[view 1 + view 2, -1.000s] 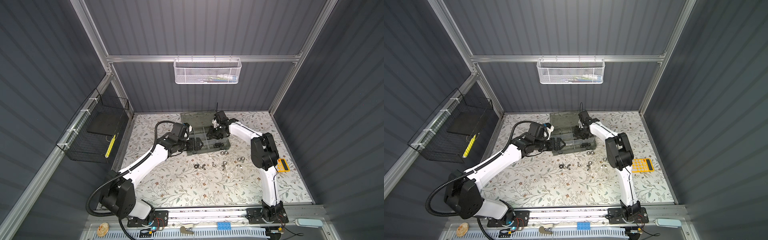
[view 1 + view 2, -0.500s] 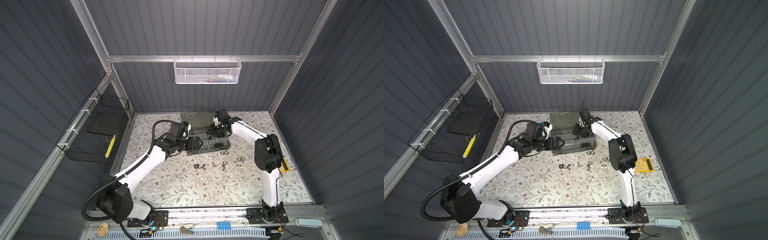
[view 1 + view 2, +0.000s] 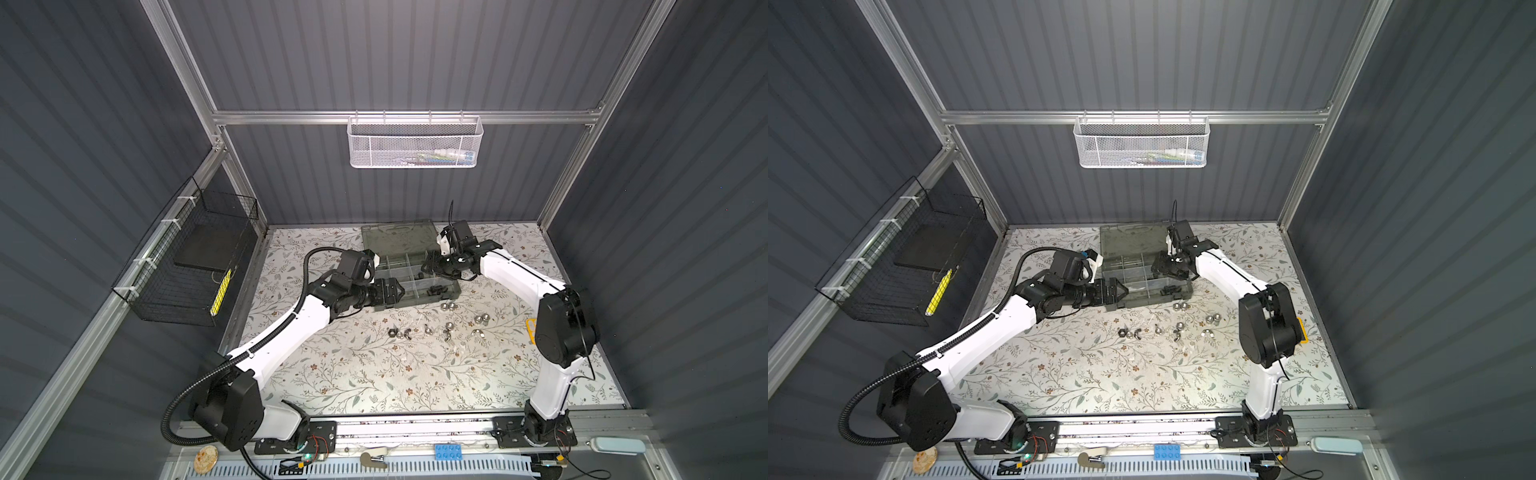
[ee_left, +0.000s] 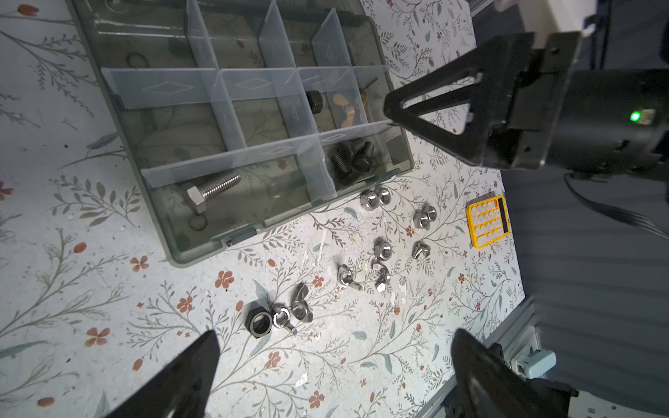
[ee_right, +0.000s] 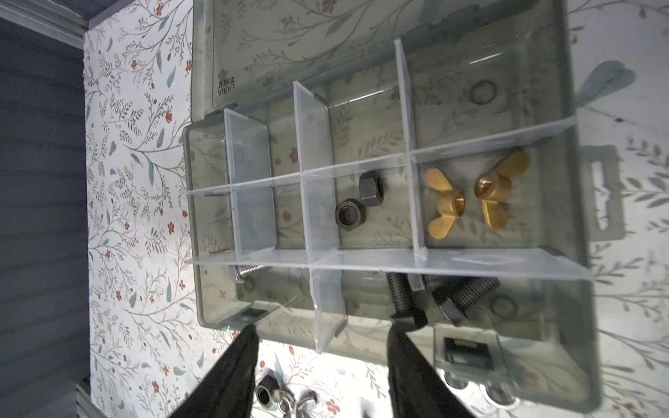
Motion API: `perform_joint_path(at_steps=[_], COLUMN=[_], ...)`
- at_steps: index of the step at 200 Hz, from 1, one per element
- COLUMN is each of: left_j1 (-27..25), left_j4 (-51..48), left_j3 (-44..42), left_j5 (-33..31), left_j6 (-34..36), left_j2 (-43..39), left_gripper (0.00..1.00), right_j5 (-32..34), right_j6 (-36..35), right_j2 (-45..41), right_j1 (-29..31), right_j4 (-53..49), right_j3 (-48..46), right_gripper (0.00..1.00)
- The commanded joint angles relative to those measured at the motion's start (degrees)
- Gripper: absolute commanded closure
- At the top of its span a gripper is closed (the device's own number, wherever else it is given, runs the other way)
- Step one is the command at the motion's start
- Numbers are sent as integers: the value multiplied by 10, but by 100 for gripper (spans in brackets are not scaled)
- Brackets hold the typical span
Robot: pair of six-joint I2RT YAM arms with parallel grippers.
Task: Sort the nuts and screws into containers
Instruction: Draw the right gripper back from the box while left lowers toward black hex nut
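The translucent grey-green organiser case lies open at the back of the table. Its containers hold two brass wing nuts, two black hex nuts, black bolts and a silver bolt. My right gripper hovers open over the case with nothing between its fingers. My left gripper is wide open and empty at the case's front left corner. Loose screws and nuts lie on the mat in front: a black hex nut, silver wing nuts, silver hex nuts.
The case's lid lies flat behind it. A yellow calculator sits at the right beside my right arm's elbow. A white mesh basket hangs on the back wall, a black wire basket on the left wall.
My right gripper's jaws have spread wider over the case, and that arm's elbow has swung to the right. The left gripper stays open in much the same place.
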Motion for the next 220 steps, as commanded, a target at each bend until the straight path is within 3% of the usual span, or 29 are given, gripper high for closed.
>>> perform_joint_path(at_steps=[1, 64, 101, 133, 180, 220], left_j1=[4, 3, 3, 3, 2, -7], left_j4=[-19, -43, -45, -35, 4, 40], left_j3=[-7, -38, -58, -84, -131, -164], left_j5=[-3, -18, -16, -15, -20, -31], left_j6=[-16, -27, -36, -45, -35, -25], left_j2=[-15, -13, -18, -22, -12, 7], left_gripper=[0, 0, 0, 0, 0, 15], right_j5=[21, 45, 62, 70, 141, 201], right_j6=[-14, -31, -53, -94, -161, -200], right_j2=[-53, -211, -301, -357, -406, -397], right_j1=[3, 5, 19, 47, 135, 197], right_j4=[22, 55, 83, 123, 249, 370], right_j3=[-48, -205, -278, -340, -452, -511], right_gripper=[38, 20, 1, 1, 1, 1])
